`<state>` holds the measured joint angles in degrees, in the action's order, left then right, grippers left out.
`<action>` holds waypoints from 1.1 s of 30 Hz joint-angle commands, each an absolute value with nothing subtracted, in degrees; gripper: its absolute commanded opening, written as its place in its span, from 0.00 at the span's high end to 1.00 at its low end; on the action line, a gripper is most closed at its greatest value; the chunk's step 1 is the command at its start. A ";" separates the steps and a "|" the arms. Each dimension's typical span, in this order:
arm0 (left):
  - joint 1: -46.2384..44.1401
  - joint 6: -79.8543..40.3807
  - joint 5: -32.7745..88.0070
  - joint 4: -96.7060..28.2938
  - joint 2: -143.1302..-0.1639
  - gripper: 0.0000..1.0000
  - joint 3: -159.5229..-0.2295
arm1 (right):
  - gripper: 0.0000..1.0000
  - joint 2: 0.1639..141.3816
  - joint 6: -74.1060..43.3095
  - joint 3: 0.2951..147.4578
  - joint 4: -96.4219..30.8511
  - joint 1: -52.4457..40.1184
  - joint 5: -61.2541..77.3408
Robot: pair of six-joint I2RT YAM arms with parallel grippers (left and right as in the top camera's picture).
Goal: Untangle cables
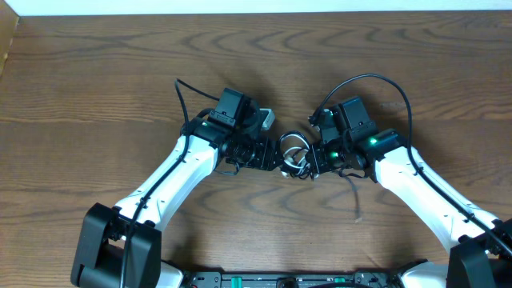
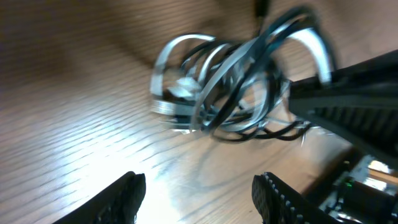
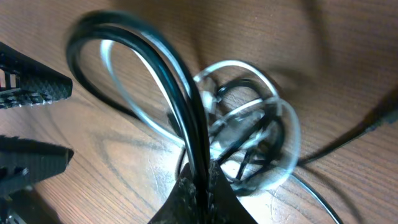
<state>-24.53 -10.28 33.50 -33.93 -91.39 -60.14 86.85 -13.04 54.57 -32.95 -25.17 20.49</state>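
Right gripper (image 3: 199, 188) pinches 1 black loop of the cables (image 1: 294, 154). The tangle lies between both arms, straight ahead of the left gripper (image 2: 200, 186), whose jaws stand apart.

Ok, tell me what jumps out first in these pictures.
The knot of black and white cables sits at the centre of the table, where the two arms meet. The right gripper is pinched on a black loop of it. The left gripper stands open just short of the tangle.
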 commanded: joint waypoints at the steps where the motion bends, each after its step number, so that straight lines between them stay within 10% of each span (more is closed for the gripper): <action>1: -24.40 -10.20 29.08 -34.48 -90.54 0.39 -61.63 | 0.99 87.24 -14.63 54.57 -32.69 -25.19 20.08; 33: -24.43 -9.69 24.36 -22.92 -90.59 0.33 -60.05 | 0.99 87.24 -9.15 54.57 -29.52 -25.17 47.33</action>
<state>-24.53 -10.46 25.10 -22.92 -91.39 -60.25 86.87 -10.44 54.57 -29.76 -25.17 43.99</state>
